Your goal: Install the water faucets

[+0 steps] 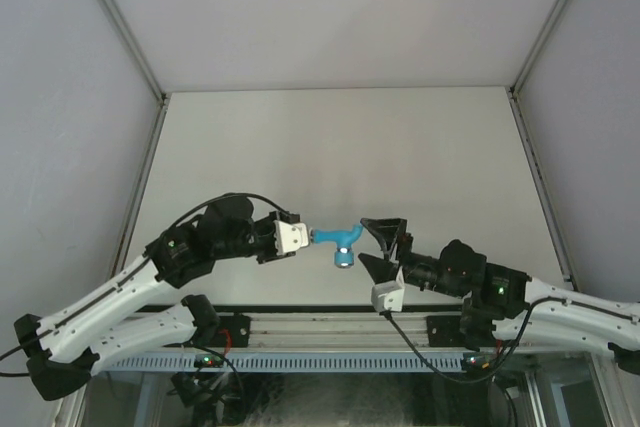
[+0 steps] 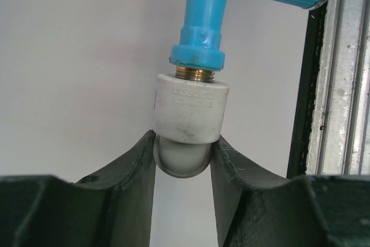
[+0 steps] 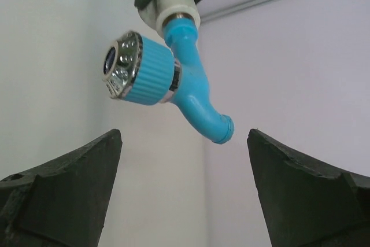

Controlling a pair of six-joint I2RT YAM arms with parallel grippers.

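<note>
Just ahead of my right end effector [image 3: 185, 137], its jaws wide and empty, hangs the bright blue plastic faucet [image 3: 188, 93], screwed into the white-grey cylindrical fitting [image 2: 191, 108] clamped in my left end effector [image 2: 184, 148]. I'd grip the blue body squarely, turning along the thread axis.

white fitting [image 2: 189, 114] — embossed "LESSO", rest illegible

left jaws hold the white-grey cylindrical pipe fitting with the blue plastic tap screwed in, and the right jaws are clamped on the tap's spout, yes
No: the right jaws are open and clear of the bright blue plastic tap, not clamped on its spout, as the right wrist view shows. The left jaws do hold the white-grey cylindrical pipe fitting with the tap screwed in.
</note>
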